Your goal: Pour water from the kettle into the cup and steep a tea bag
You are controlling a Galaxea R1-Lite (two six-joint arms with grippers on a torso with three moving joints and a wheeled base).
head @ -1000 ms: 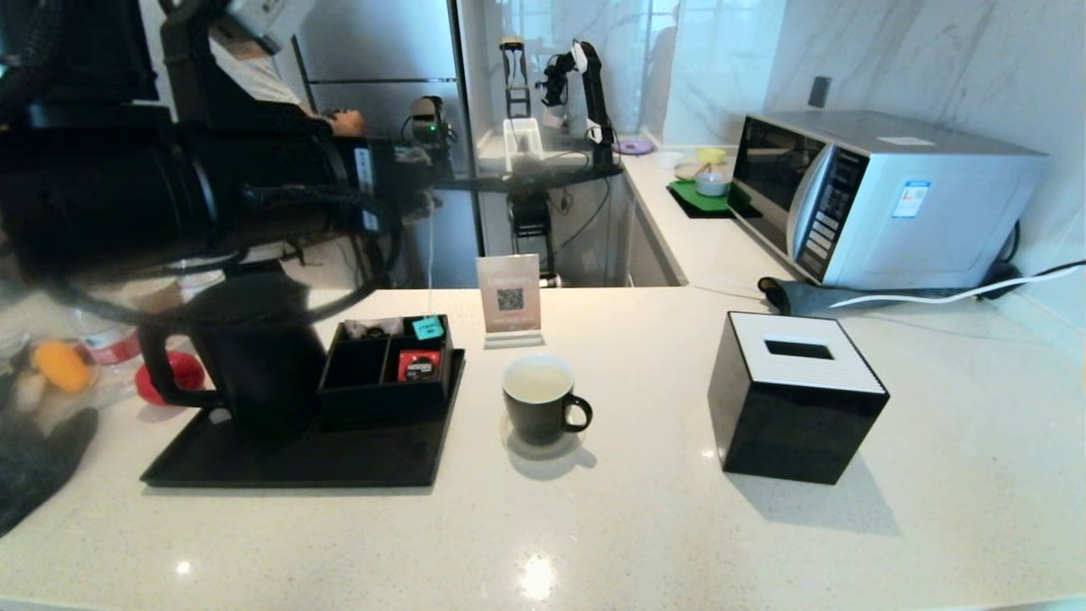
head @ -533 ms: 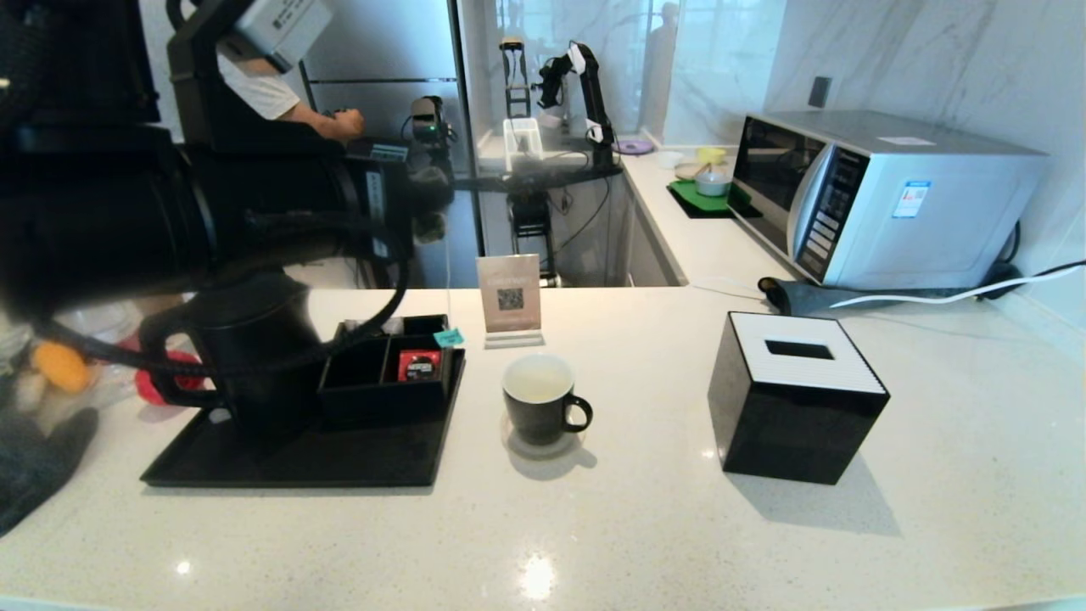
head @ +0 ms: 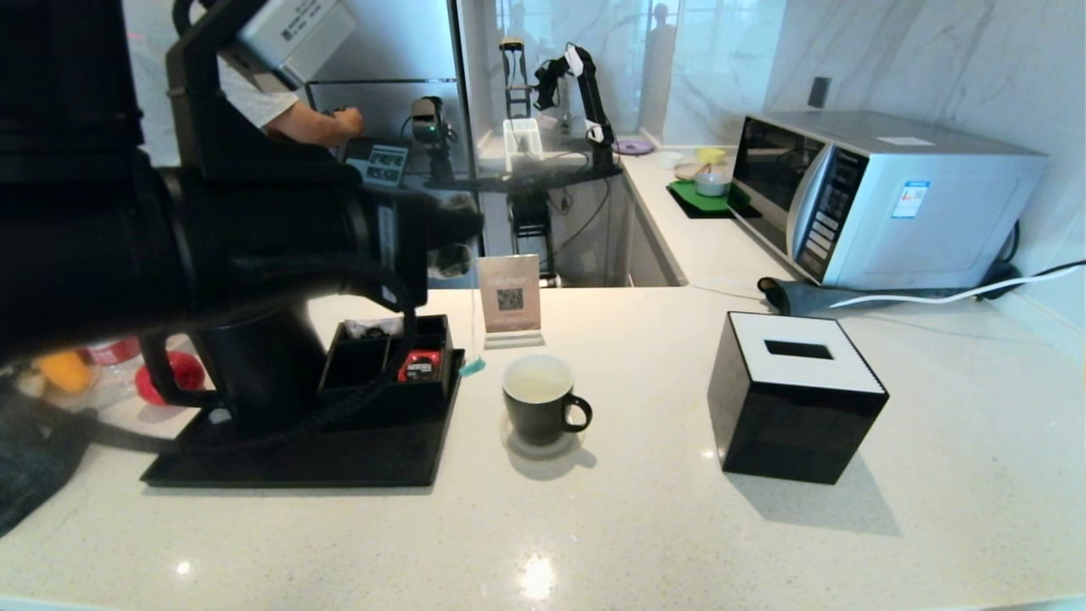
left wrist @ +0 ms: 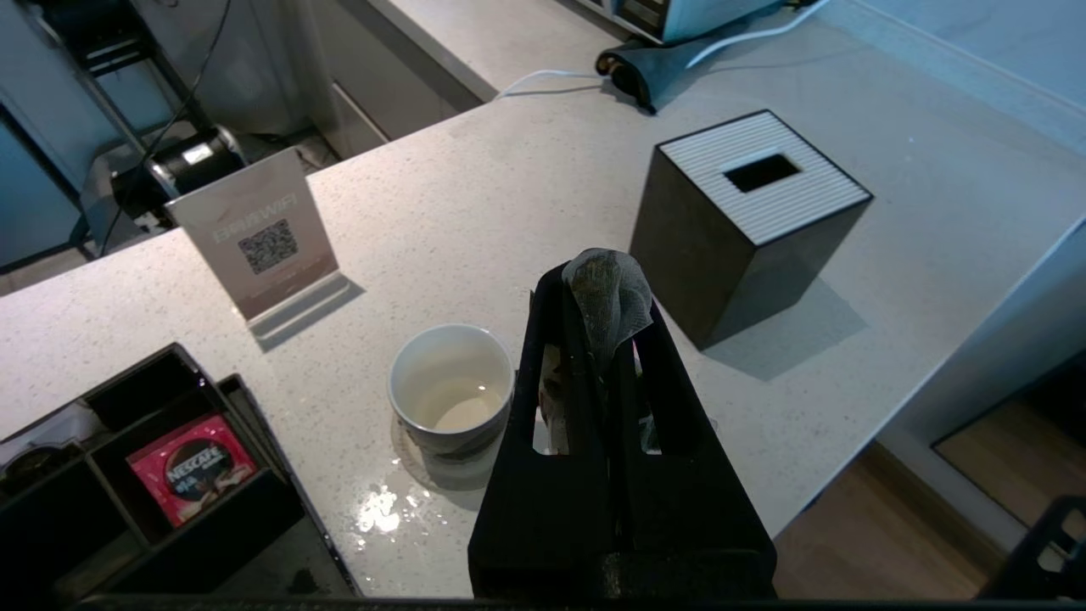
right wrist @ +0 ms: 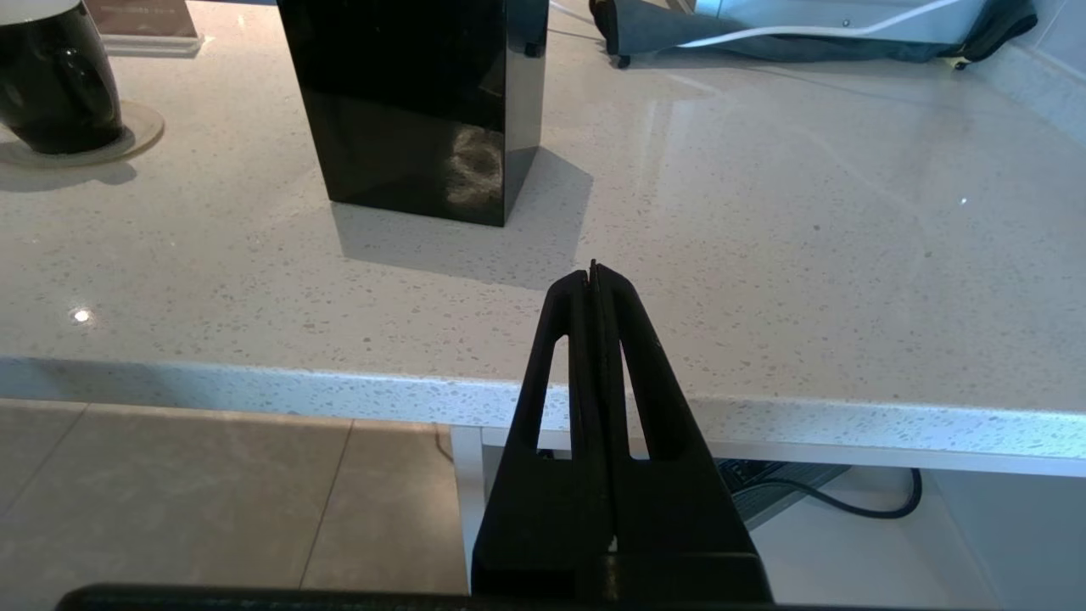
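Left pincer [left wrist: 604,293] clamps a tea bag [left wrist: 609,299] above the cup [left wrist: 451,392].

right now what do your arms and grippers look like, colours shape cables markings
Both grippers are matte black: two long flat fingers tapering to a narrow tip, each with a slot cut through it, seen on the left gripper and the right gripper. In the head view the left arm is a thick black cylinder with a white-lettered label, a black cable looping beneath it, and a grey box-shaped module on a black bracket above.

pale speckled counter [head: 645,526], marble wall [head: 933,59] behind.
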